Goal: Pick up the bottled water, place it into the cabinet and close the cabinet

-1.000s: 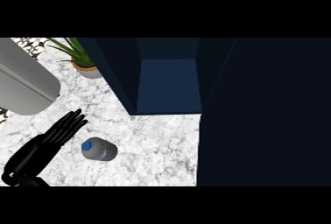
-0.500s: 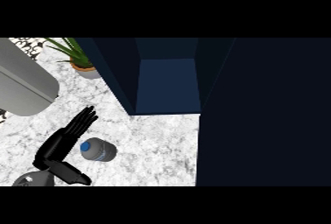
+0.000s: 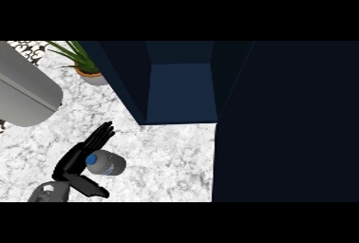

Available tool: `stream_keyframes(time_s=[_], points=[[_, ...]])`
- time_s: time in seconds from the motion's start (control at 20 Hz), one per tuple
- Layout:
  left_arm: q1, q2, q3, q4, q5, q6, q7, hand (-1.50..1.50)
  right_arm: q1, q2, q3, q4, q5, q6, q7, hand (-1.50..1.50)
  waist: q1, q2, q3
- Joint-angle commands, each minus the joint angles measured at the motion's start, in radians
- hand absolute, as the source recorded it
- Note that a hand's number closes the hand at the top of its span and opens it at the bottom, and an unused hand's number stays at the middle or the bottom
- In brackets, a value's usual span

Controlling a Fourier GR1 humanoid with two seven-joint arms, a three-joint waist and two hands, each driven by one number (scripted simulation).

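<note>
The bottled water (image 3: pixel 107 163) stands on the marble counter (image 3: pixel 168 156), seen from above with its blue cap (image 3: pixel 92 159) facing up. My left hand (image 3: pixel 73 162) is open against the bottle's left side. Its straight fingers (image 3: pixel 99 135) point up and to the right, and its thumb (image 3: pixel 91 186) sticks out below the bottle. The dark blue cabinet (image 3: pixel 181 92) stands open up and to the right of the bottle. Its door (image 3: pixel 288 123) fills the right of the view. My right hand does not show.
A potted green plant (image 3: pixel 82 64) stands at the back left beside the cabinet. A large grey rounded object (image 3: pixel 24 95) lies along the left edge. Bare marble lies between the bottle and the cabinet's front.
My left hand has come in from the lower left and swung up to the bottle's side, with the thumb spreading out below it. The bottle has stayed in place.
</note>
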Motion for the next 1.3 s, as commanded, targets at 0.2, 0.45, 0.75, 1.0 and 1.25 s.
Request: stream_keyframes(time_s=[0.2, 0.45, 0.75, 1.0, 1.25], points=[[-0.061, -0.026, -0.063, 0.192, -0.012, -0.100, -0.159, -1.50, 0.078, -0.056, -0.059, -0.100, -0.079, 0.043, -0.027, -1.50, -0.010, -0.001, 0.001], [-0.121, -0.035, -0.042, 0.292, 0.013, -0.060, -0.228, 1.50, 0.100, -0.041, -0.020, -0.101, -0.029, 0.023, -0.030, -1.50, -0.008, 0.001, -0.001], [-0.136, -0.066, -0.048, 0.359, 0.049, -0.098, -0.234, 1.50, 0.136, -0.045, 0.005, -0.120, -0.010, 0.026, -0.061, -1.50, -0.004, 0.000, -0.001], [-0.144, -0.118, 0.037, 0.379, 0.138, 0.038, -0.242, 1.50, 0.134, -0.030, 0.006, -0.039, 0.008, 0.017, -0.124, -1.50, 0.005, -0.002, 0.000], [-0.069, -0.215, 0.180, 0.361, 0.264, 0.296, -0.268, 1.50, 0.126, -0.039, -0.018, -0.055, -0.018, 0.013, -0.110, -1.50, 0.027, -0.002, 0.001]])
